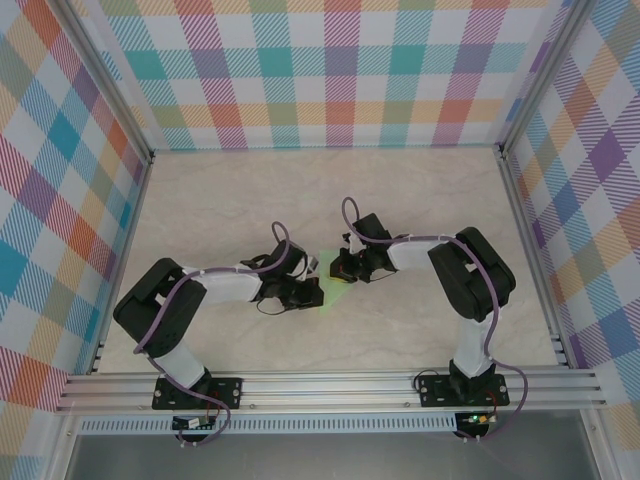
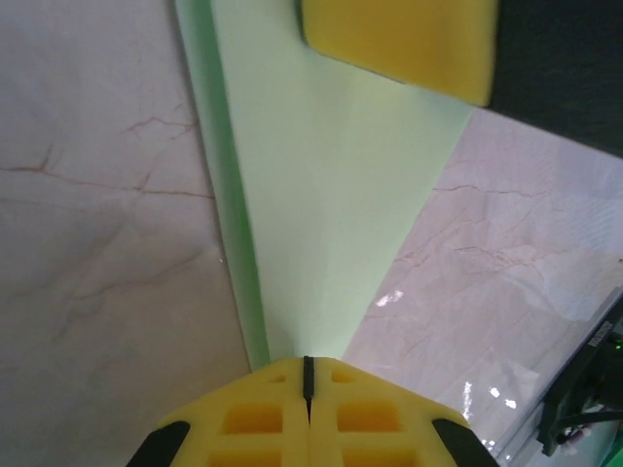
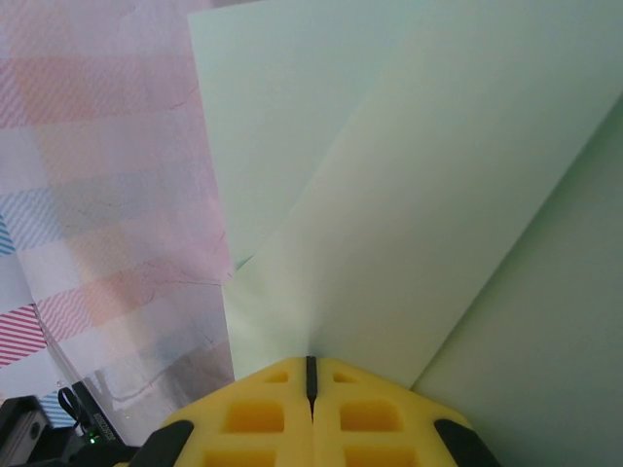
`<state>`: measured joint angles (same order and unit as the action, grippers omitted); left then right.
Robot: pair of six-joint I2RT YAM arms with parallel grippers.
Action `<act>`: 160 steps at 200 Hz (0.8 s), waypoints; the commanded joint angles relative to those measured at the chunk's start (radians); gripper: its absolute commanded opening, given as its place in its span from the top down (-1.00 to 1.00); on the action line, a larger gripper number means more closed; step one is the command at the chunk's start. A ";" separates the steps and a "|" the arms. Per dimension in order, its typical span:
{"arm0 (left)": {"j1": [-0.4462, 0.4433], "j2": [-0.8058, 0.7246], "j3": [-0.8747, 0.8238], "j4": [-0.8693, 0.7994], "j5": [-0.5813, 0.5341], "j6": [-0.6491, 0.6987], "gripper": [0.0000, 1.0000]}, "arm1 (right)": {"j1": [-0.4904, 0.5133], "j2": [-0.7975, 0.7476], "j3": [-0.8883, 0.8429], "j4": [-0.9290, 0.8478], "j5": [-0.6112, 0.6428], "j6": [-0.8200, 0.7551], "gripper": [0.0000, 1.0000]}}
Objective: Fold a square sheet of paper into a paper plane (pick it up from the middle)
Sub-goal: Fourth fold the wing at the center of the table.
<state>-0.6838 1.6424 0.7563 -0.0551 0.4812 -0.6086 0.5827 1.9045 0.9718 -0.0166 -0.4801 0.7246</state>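
Note:
The pale mint-green sheet of paper point(image 1: 330, 280) lies between my two grippers on the middle of the table, folded into a slim pointed shape. In the left wrist view the paper point(image 2: 321, 195) narrows down into my left gripper point(image 2: 309, 368), whose yellow jaws are shut on its tip. A yellow finger point(image 2: 399, 39) of the right gripper sits on the far end. In the right wrist view, overlapping folded layers of paper point(image 3: 389, 195) run into my right gripper point(image 3: 311, 368), shut on them. From above, the left gripper point(image 1: 312, 292) and right gripper point(image 1: 345, 270) nearly meet.
The marble tabletop point(image 1: 420, 200) stretches on all sides of the arms. Checked walls point(image 1: 330, 70) close the back and both sides. An aluminium rail point(image 1: 330, 385) runs along the near edge by the arm bases.

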 commanded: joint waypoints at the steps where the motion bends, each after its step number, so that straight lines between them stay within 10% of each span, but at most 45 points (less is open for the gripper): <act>1: 0.018 -0.047 0.049 -0.001 0.045 -0.064 0.88 | 0.003 0.041 -0.033 -0.028 0.052 -0.007 0.98; 160: 0.027 0.076 -0.011 -0.087 0.070 -0.088 0.83 | 0.003 0.063 -0.034 -0.023 0.067 0.011 0.98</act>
<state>-0.6586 1.7596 0.8078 0.0021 0.5449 -0.7330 0.5827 1.9057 0.9684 -0.0071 -0.4816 0.7258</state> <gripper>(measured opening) 0.083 0.045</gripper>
